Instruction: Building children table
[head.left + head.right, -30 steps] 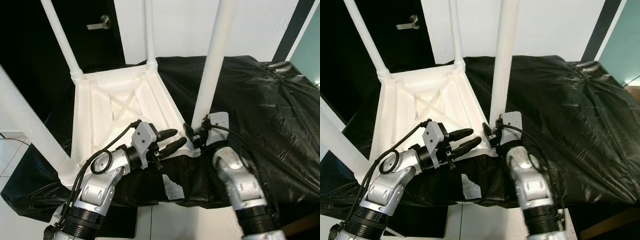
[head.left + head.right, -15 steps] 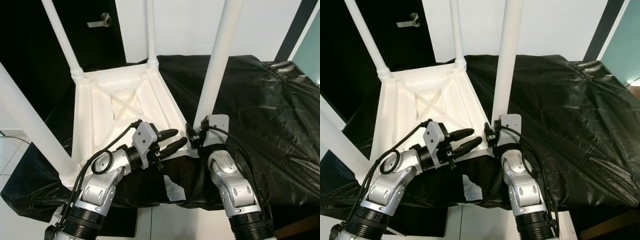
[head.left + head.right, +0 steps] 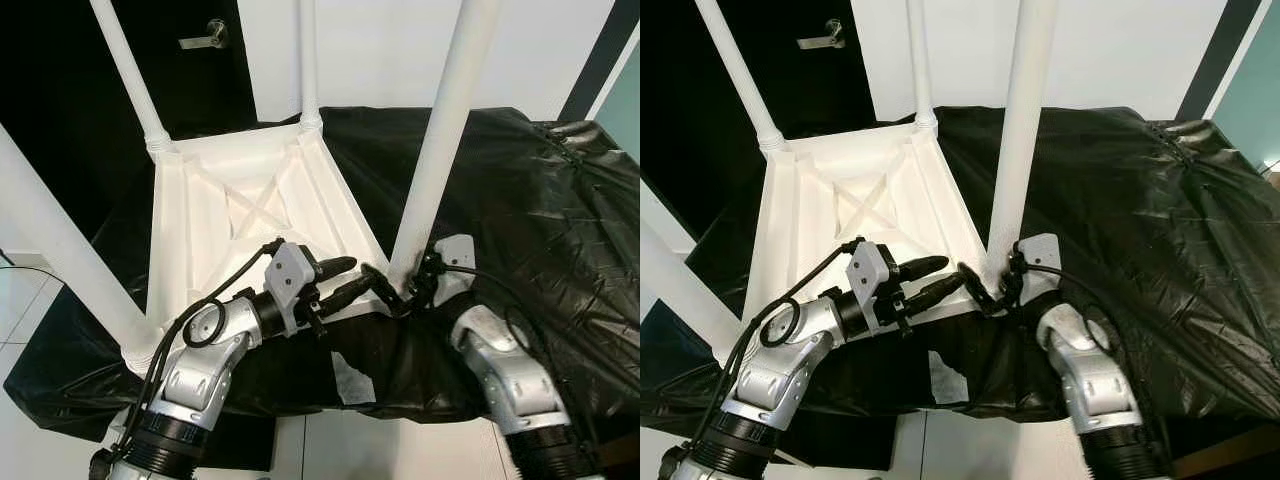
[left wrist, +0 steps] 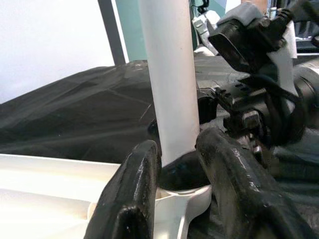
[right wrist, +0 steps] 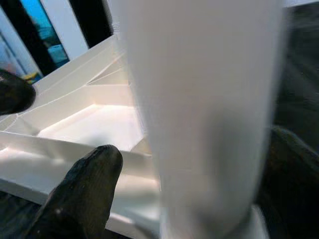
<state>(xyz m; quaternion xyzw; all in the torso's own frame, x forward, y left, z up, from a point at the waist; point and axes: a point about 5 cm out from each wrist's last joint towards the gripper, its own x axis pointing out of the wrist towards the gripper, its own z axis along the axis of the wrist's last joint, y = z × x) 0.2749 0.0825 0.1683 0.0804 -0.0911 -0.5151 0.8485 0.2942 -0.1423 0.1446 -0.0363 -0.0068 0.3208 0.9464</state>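
A white children's table (image 3: pixel 200 230) lies upside down on black sheeting, its legs pointing up. My left gripper (image 3: pixel 345 277) is open above the table's front rim near the right corner, holding nothing. In the left wrist view its fingers (image 4: pixel 132 199) straddle the white corner piece below the near right leg (image 4: pixel 169 74). My right gripper (image 3: pixel 397 277) stands open around the base of that leg (image 3: pixel 440 150). One finger (image 5: pixel 84 194) stands a little off the leg (image 5: pixel 209 109), and the other is half hidden behind it.
The black plastic sheet (image 3: pixel 520 180) covers the whole worktop and spreads far to the right. Three more table legs (image 3: pixel 130 75) rise at the left and back. A dark door with a handle (image 3: pixel 205 38) stands behind. A white paper scrap (image 3: pixel 350 378) lies at the front edge.
My right arm has swung out to the right of the leg, and one of its fingers now shows left of the leg's base. The left gripper stays open above the rim.
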